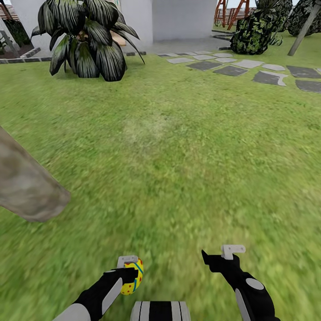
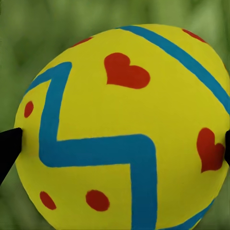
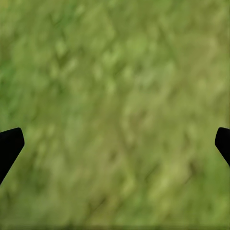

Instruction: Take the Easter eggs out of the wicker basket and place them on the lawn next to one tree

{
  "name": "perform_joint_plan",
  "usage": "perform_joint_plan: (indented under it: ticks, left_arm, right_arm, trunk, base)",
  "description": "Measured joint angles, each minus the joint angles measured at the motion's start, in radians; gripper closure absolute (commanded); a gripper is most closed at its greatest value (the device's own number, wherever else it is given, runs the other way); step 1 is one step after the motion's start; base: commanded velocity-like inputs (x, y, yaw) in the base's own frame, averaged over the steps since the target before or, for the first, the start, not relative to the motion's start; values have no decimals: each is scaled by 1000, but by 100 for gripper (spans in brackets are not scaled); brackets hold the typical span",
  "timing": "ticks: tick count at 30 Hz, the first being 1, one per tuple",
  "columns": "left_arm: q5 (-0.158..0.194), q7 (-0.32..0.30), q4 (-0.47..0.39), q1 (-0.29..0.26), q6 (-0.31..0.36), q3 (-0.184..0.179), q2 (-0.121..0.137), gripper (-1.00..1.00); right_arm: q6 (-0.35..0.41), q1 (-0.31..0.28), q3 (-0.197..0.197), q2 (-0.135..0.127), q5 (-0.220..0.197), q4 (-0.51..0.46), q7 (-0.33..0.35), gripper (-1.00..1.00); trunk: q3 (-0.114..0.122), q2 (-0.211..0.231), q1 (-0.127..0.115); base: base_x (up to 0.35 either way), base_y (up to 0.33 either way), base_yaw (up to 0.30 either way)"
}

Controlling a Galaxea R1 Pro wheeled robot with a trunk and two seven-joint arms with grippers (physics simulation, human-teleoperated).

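**One egg carried over the grass, tree trunk close at the left**

Nearest to the head camera is the robot's own trunk top [image 1: 160, 310], striped black and white, between the two arms. Just beside it, the left gripper [image 1: 132, 273] is closed around one Easter egg [image 1: 133, 276]; in the left wrist view this egg [image 2: 125, 129] sits between two dark fingertips [image 2: 8, 146], yellow with a blue zigzag, red dots and red hearts. The right gripper [image 1: 218, 257] holds nothing, and its fingertips [image 3: 10, 143] stand wide apart over the lawn [image 3: 115, 96].

I count one egg, one grey-brown mottled trunk [image 1: 26, 187] that leans in from the left side, one low palm-like plant [image 1: 87, 40] far ahead, and a stepping-stone path [image 1: 249, 69] at the far right. I think the trunk is the chosen tree, but its crown is cut off, so this is not sure.

What can go wrong: the egg is round and smooth, held at only two small contact places, so a jolt of the base may let it slip out. If it is released from too high, it may roll away from the trunk over the grass. The left arm may also strike the trunk when it reaches there.
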Motion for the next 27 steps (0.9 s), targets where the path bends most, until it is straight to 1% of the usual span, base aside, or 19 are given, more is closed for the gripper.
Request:
perform_joint_plan:
  ticks: [6, 23, 27]
  left_arm:
    - [0, 0, 0, 0, 1, 0, 0, -100]
    - [4, 2, 4, 1, 5, 2, 0, -100]
    - [4, -2, 3, 1, 13, 1, -1, -100]
  right_arm:
    - [0, 0, 0, 0, 0, 1, 0, -100]
    - [0, 0, 1, 0, 0, 2, 0, -100]
    - [0, 0, 1, 0, 0, 2, 0, -100]
  trunk:
    - [0, 0, 0]
    - [66, 4, -7]
    - [66, 4, -7]
  base:
    - [0, 0, 0]
    - [0, 0, 0]
    - [0, 0, 0]
